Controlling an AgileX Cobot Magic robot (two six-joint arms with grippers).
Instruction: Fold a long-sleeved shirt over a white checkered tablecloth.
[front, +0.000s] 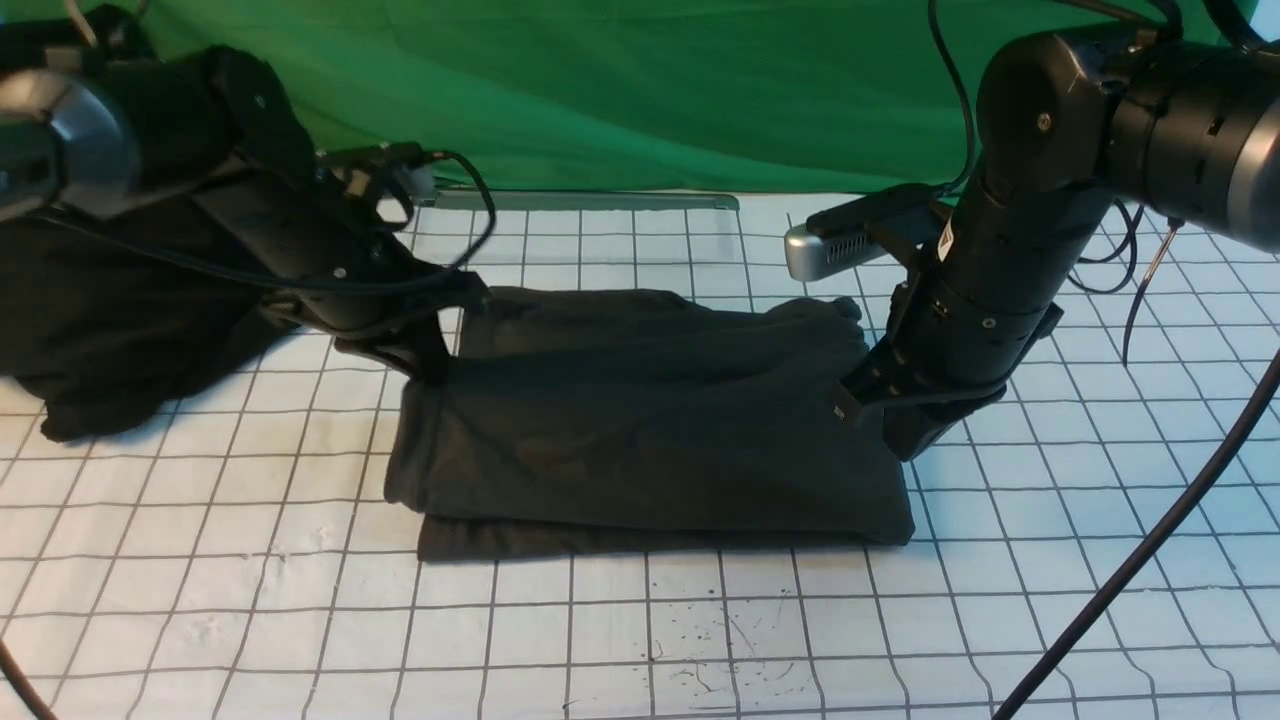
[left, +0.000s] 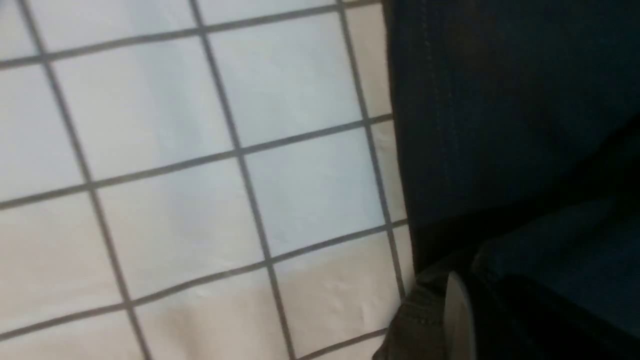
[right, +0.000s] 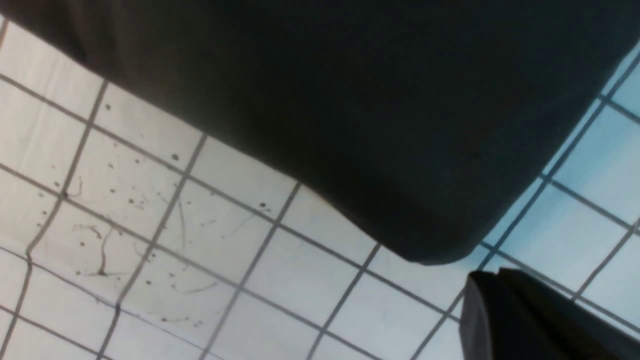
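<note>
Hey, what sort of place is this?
Probably a robotics lab or recording rig: a green backdrop hangs behind a checkered tablecloth, where a left arm and right arm handle a dark shirt.

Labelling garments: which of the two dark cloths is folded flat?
The long-sleeved shirt at the centre of the white checkered tablecloth, a layered rectangle; the blacker cloth on the left is a crumpled heap.

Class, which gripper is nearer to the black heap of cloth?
Left. The left gripper is at the left edge of the long-sleeved shirt, across a strip of bare tablecloth from the black heap of cloth. The right gripper is at the shirt's right edge, with the whole shirt between.
</note>
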